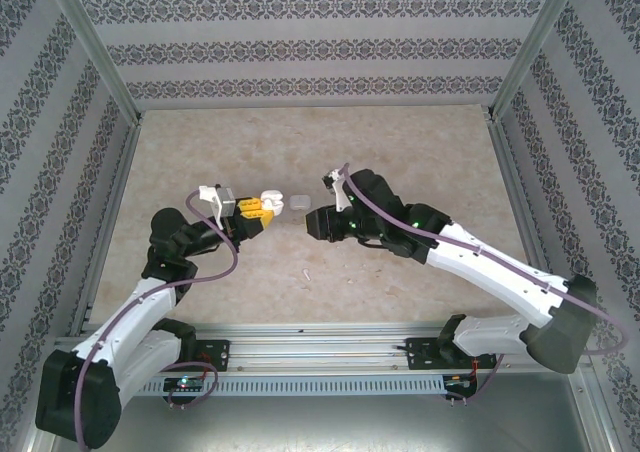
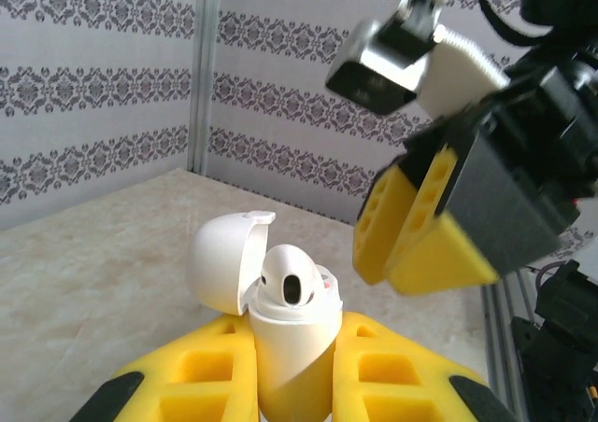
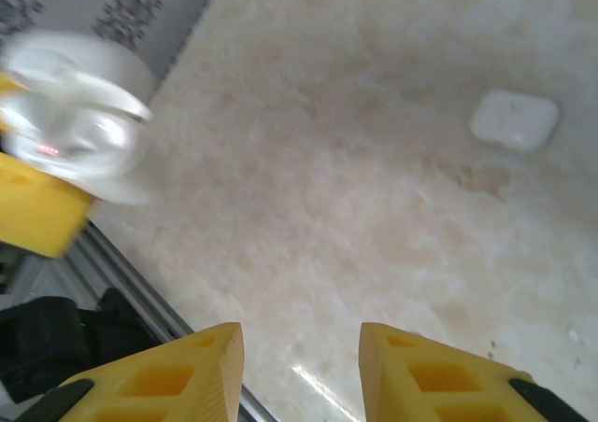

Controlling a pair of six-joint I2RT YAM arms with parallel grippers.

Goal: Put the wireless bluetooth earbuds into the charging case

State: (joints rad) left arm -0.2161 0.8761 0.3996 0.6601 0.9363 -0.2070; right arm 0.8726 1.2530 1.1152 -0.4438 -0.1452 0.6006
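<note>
The left gripper (image 1: 258, 209) is clamped tight on the open charging case (image 2: 290, 343), its lid (image 2: 224, 263) flipped back and one earbud (image 2: 290, 287) seated inside. Just right of that case a closed second case (image 1: 298, 202) lies on the table. Further right, the right gripper (image 3: 301, 361) hangs partly open, holding nothing

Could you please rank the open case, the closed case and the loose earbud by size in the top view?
1. Open case; held nearer the camera, so its lead is unsure.
2. Closed case.
3. Earbud, clearly smallest.
</note>
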